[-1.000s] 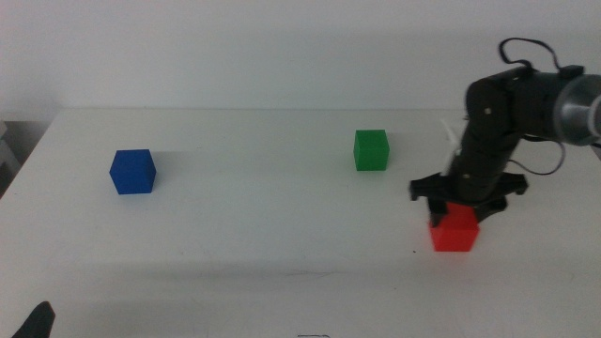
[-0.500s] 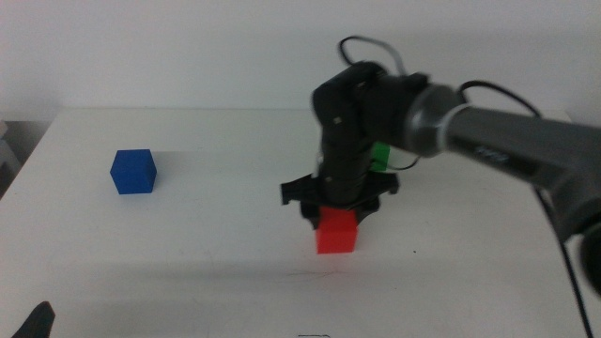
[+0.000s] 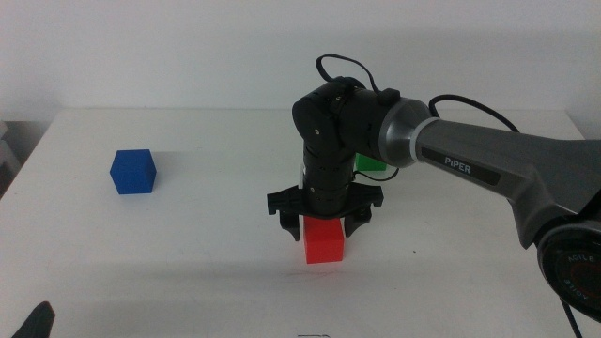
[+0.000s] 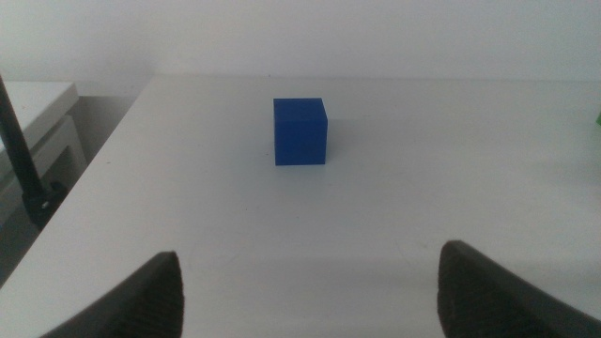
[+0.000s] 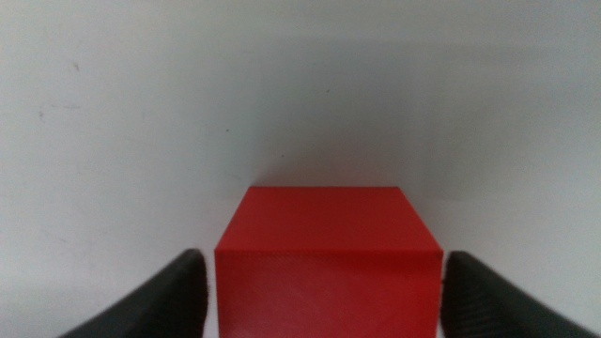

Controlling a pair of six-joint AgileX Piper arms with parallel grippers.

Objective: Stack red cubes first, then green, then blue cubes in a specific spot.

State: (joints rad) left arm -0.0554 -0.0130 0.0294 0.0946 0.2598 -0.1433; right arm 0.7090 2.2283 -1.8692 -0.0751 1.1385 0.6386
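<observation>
Now, near the middle of the plain white tabletop (image 3: 188,244), toward its front: the small solid bright-red cube (image 3: 324,239), resting on the surface with the right gripper (image 3: 323,218) directly above it, arm reaching in from the right side. In the right wrist view, the same red cube (image 5: 327,258) between the two dark jaws, a thin strip of white showing on either side, so jaws spread and not pinching it (gaps narrow, yet visible on both sides). Behind the arm, the small solid green cube (image 3: 373,161), mostly hidden by the dark wrist, only a sliver showing. Far over to the left, well apart from the red one, the small solid deep-blue cube (image 3: 132,171), alone on the table. Left gripper (image 4: 310,296) waiting well above the table at the near left corner, jaws spread wide, facing that blue cube (image 4: 300,131), which sits square on the white surface some way ahead of it. No cube on top of another.
</observation>
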